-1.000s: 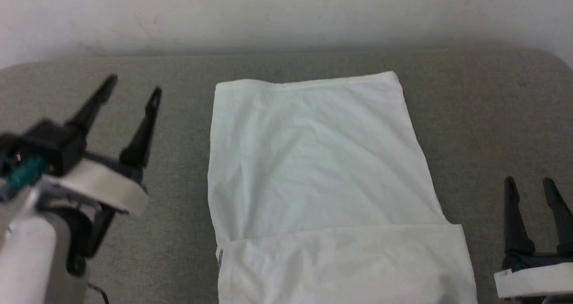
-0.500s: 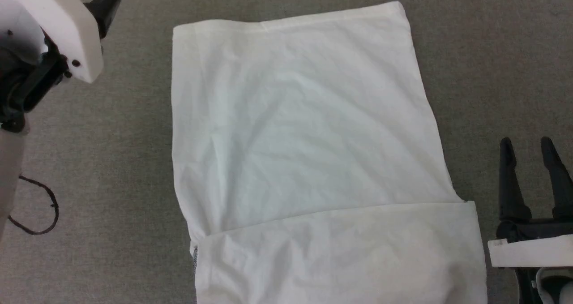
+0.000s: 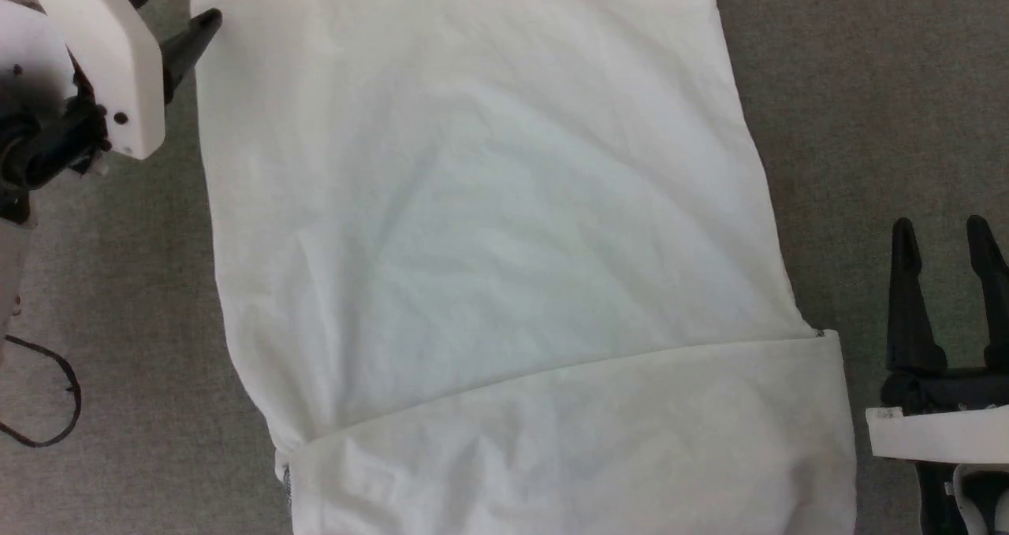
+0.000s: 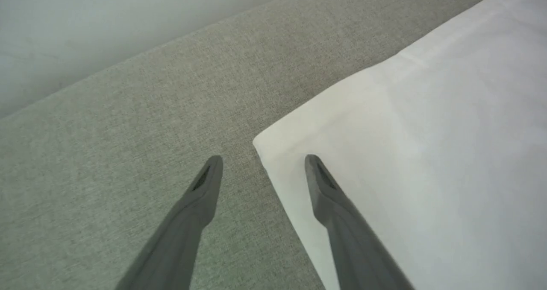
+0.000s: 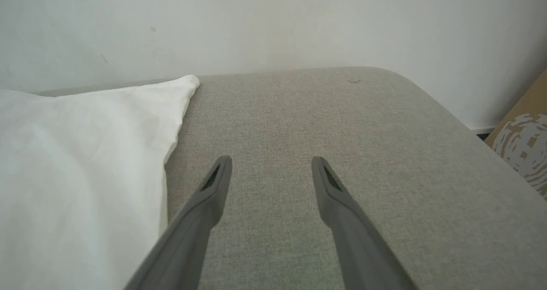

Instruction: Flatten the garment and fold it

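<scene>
The garment is a white thin shirt spread flat on the grey cushioned surface, with a band of it folded over across the near end. A bit of dark stitching peeks out at that fold's left edge. My left gripper is open at the garment's far left corner. In the left wrist view the left gripper straddles the garment's edge, one finger over cloth and one over cushion. My right gripper stands open beside the garment's right edge, holding nothing. The right gripper is over bare cushion, to the right of the garment.
The grey fabric surface runs to a white wall, and its far right corner is rounded. A black cable loops at the left. A cardboard box stands off the surface's right side.
The head camera has tilted down and moved closer, so the garment looks bigger. My left gripper has moved in to the garment's far left corner. The right gripper has come down lower.
</scene>
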### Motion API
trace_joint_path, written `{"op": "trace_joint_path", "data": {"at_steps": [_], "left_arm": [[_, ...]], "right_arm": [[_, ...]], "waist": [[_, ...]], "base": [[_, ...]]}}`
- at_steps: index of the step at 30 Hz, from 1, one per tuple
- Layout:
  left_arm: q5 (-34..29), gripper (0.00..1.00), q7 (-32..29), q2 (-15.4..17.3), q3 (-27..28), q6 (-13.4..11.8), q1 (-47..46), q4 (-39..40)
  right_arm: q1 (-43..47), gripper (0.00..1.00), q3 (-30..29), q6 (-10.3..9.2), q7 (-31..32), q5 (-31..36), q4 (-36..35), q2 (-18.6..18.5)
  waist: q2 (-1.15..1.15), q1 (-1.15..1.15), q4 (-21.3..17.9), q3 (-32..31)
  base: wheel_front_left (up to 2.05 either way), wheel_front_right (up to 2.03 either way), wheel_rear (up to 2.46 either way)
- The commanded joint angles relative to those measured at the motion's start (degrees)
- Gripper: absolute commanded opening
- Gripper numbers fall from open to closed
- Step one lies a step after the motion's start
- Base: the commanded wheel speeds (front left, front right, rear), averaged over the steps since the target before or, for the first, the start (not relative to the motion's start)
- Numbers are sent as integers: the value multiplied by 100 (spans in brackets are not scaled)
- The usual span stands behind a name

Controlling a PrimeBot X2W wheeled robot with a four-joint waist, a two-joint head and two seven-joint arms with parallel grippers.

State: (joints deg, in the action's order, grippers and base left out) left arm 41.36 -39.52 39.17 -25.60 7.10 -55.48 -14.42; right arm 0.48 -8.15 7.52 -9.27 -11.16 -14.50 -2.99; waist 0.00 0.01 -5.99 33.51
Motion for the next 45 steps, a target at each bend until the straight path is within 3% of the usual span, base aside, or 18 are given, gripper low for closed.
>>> {"op": "trace_joint_path", "data": {"at_steps": [1,7,8,9,15,19,22,26,29,35,40,45], "left_arm": [[43,100,7,22,-25,38,-30,-47],[261,100,-82,-41,-222,38,-4,-106],[321,4,-97,-42,-295,38,7,-75],[394,0,-96,-44,-345,38,27,-60],[529,0,331,-52,-485,38,227,-95],[529,0,742,-129,-538,38,391,-199],[540,0,876,-155,-566,38,463,-264],[561,0,1006,-195,-621,38,545,-344],[603,0,1078,-258,-640,38,540,-347],[660,0,1211,-421,-698,38,405,-311],[668,0,1276,-541,-790,38,228,-262],[686,0,1325,-663,-893,38,25,-231]], "right_arm": [[-72,100,-2,-3,-3,-33,-38,11],[-122,100,-57,-3,22,-9,-63,11],[-135,100,-63,-3,29,-1,-60,11],[-148,100,-63,-3,46,11,-61,11],[-419,100,-246,-3,257,170,-458,12],[-976,100,-346,-3,843,109,-1174,12],[-1477,100,-314,-3,1338,84,-1573,-136],[-2903,100,-62,-3,2510,-261,-1660,-744],[-4023,100,203,-3,3417,-612,-1011,-1037],[-5628,100,240,-3,4820,-748,920,-889],[-6218,100,189,-3,5466,-450,2216,-625],[-6248,100,130,-3,6253,25,3031,-403]], "waist": [[0,-1,-121,185],[0,-1,-102,339],[0,-1,-92,346],[0,-1,-81,342],[0,-1,1,26],[0,-1,55,-294],[0,-1,70,-434],[0,-1,127,-621],[0,-1,209,-653],[0,-1,479,-501],[0,-1,714,-251],[0,-1,915,3]], "base": [[0,0,0],[0,0,0],[0,0,0],[0,0,0],[0,0,0],[0,0,0],[0,0,0],[0,0,0],[0,0,0],[0,0,0],[0,0,0],[0,0,0]]}}
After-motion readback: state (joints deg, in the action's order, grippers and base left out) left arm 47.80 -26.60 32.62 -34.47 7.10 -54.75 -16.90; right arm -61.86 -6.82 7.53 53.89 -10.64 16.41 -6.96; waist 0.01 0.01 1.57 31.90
